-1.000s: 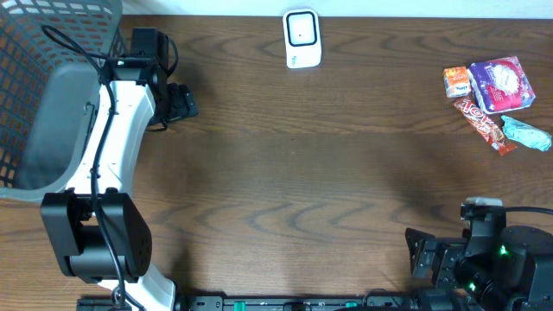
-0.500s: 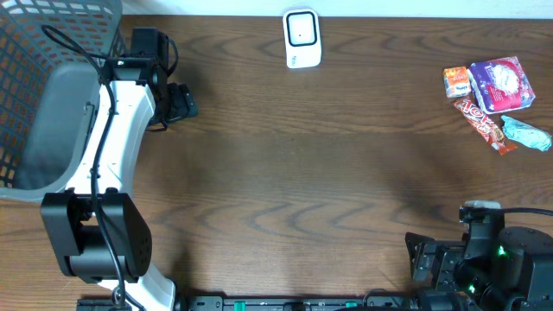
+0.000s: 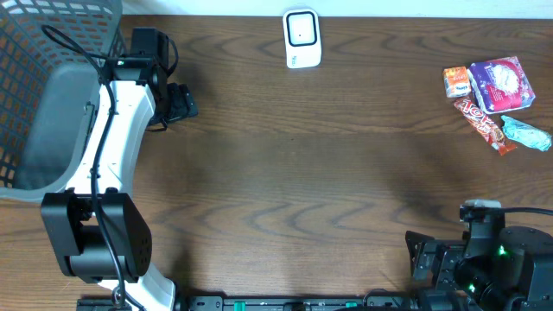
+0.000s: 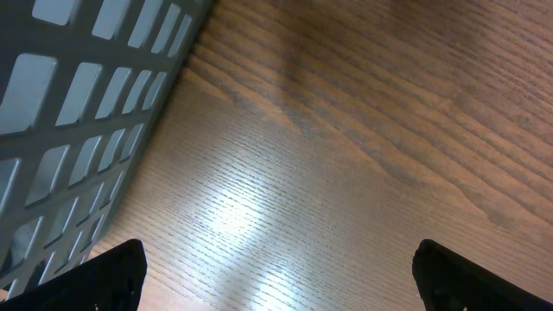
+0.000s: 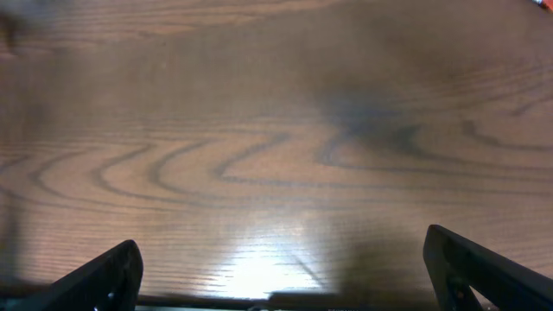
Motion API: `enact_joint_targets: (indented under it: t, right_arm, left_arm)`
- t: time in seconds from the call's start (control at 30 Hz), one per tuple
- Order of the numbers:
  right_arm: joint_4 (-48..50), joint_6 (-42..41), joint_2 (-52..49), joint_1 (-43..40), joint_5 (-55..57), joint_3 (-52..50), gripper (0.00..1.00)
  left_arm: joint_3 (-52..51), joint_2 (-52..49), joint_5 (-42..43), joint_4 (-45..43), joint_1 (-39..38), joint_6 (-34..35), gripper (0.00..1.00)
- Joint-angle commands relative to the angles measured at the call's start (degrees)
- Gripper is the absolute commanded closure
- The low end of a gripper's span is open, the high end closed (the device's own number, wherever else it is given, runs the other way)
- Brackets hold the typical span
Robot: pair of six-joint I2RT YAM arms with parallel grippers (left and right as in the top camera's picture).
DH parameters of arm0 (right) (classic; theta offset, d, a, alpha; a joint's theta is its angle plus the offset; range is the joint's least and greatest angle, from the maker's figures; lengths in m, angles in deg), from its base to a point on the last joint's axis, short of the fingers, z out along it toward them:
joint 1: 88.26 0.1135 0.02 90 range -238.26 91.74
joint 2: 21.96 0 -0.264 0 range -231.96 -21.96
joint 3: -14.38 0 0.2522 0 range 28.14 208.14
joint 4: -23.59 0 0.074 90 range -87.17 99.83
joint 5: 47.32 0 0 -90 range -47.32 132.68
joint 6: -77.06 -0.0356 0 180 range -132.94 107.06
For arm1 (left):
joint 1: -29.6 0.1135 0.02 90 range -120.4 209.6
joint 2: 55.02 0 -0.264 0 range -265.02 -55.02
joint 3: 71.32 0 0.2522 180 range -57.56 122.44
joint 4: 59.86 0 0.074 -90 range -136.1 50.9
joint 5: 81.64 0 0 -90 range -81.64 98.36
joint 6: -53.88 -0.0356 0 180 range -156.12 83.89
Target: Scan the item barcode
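Several items lie at the table's far right: a small orange box (image 3: 456, 82), a purple pouch (image 3: 502, 84), a red candy bar (image 3: 485, 124) and a teal wrapper (image 3: 525, 133). A white barcode scanner (image 3: 302, 38) stands at the back centre. My left gripper (image 3: 183, 102) is at the back left beside the basket, open and empty, and its fingertips (image 4: 112, 272) hover over bare wood. By the front right edge my right gripper (image 3: 419, 256) is open too, with nothing between its fingers (image 5: 484, 272). Both are far from the items.
A grey mesh basket (image 3: 52, 52) fills the back left corner, and its wall (image 4: 78, 112) shows close by in the left wrist view. Brown wood table (image 3: 302, 173) stretches between the arms.
The right arm has shifted very slightly toward the table's front edge. The left arm and all the items are where they were.
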Motion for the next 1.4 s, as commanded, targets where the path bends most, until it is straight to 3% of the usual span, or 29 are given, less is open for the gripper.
enact_joint_targets:
  t: [0.0,0.23,0.5,1.0,1.37]
  right_arm:
    - [1.8,3.4,0.6,0.3,0.0,-0.2,0.01]
    - [7.1,16.9,4.1,0.3,-6.5,-0.3,0.01]
    - [12.9,19.1,10.2,0.3,-6.7,-6.0,0.01]
    - [41.4,19.3,23.4,0.3,-8.0,-31.1,0.01]
    - [55.9,19.3,27.3,0.3,-7.9,-42.5,0.01]
  left_arm:
    - [-0.1,-0.4,-0.3,0.3,0.2,0.7,0.02]
    - [0.0,-0.4,-0.3,0.3,0.2,0.7,0.02]
    - [0.0,-0.4,-0.3,0.3,0.2,0.7,0.02]
    - [-0.1,-0.4,-0.3,0.3,0.2,0.7,0.02]
    - [0.0,-0.4,-0.3,0.3,0.2,0.7,0.02]
